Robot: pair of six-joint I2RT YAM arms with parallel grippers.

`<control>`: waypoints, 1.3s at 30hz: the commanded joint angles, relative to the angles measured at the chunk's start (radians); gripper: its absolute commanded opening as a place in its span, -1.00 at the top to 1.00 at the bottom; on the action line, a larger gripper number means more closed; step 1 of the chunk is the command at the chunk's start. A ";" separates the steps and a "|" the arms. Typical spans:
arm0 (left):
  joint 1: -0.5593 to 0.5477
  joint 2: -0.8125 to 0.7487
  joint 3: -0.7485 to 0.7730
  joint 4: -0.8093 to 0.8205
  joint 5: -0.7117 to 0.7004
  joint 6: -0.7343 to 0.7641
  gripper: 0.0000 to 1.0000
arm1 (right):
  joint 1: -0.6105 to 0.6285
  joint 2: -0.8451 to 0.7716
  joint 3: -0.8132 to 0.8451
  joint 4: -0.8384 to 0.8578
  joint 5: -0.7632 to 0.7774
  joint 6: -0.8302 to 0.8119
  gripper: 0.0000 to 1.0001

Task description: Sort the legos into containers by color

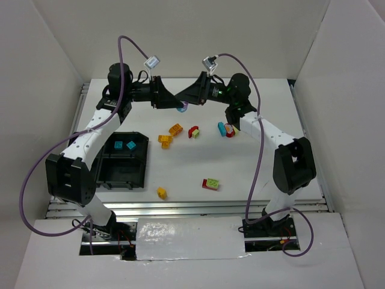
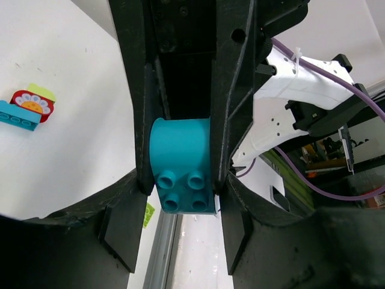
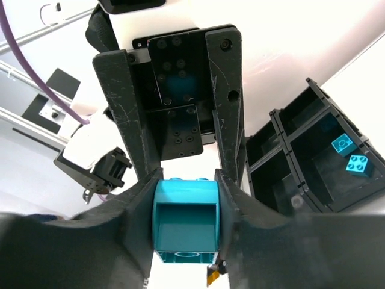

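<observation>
Mid-air handover: the left gripper flanks the blue brick point(image 3: 183, 226), grip unclear, while the right gripper opens to let it go.

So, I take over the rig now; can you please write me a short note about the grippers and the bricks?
Left gripper: flanking a cyan brick, grip unclear, raised over the far side of the table.
Right gripper: opening around the same brick from the opposite side; it looks like a handover.
Done: two cyan bricks lie in one compartment of the tray.
Left: the held brick, two orange bricks, a red brick, a mixed cluster, a red-green piece, a near orange brick.
</observation>
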 commanded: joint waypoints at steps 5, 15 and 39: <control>-0.019 -0.033 -0.031 0.034 0.055 -0.011 1.00 | 0.011 -0.010 0.029 0.174 0.013 0.060 -0.99; -0.013 -0.068 -0.080 0.088 0.022 -0.050 1.00 | 0.000 -0.090 -0.058 0.036 0.100 -0.044 -0.99; 0.228 -0.094 -0.034 -0.889 -1.280 0.079 1.00 | 0.077 -0.055 0.246 -1.176 0.758 -0.736 -0.99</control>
